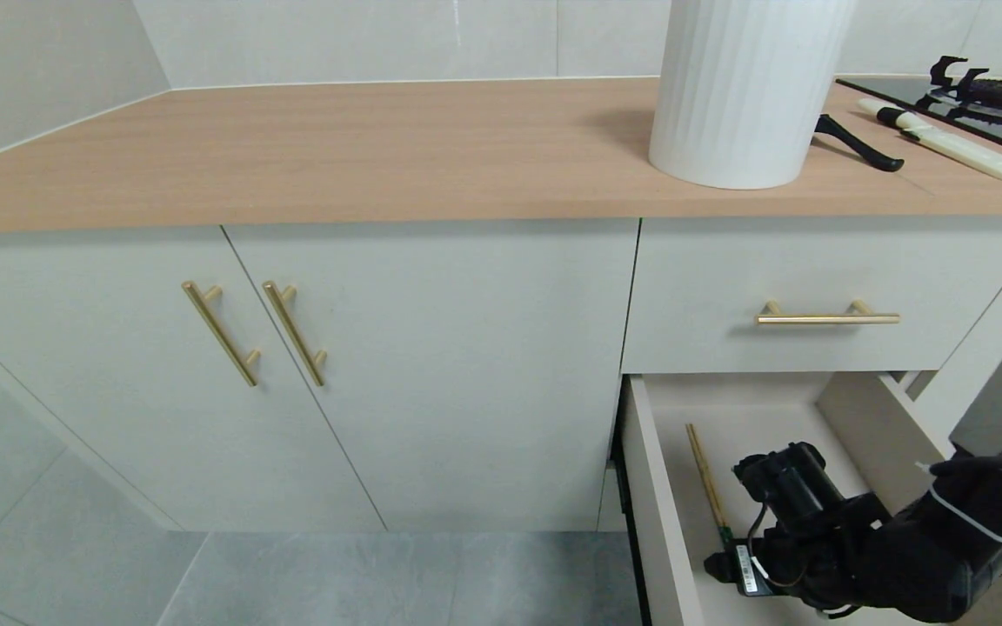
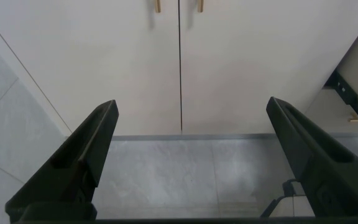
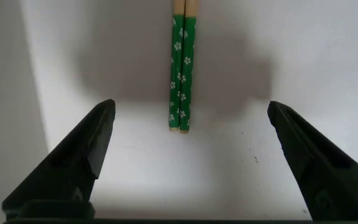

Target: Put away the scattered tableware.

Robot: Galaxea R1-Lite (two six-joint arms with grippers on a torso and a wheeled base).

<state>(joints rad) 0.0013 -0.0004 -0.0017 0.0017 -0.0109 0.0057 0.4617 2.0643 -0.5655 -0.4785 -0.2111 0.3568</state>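
A home kitchen is being shown, and the wooden countertop [image 1: 379,148] is being taken as the landmark. Behind it a pale tiled wall [image 1: 379,39] is being seen. At its far right end a gas hob [image 1: 1001,91] with black pan supports is being carried, with a sheathed knife [image 1: 945,143] lying just beside that hob. Below the countertop, pale cabinet doors [image 1: 466,374] with brass bar handles [image 1: 292,332] are being displayed — and, under its right part, an open drawer [image 1: 651,504] in which chopsticks [image 1: 707,482] are being kept.

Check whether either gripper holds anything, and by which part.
Nothing is held. The left gripper and right gripper are open; the chopsticks lie free in the drawer.
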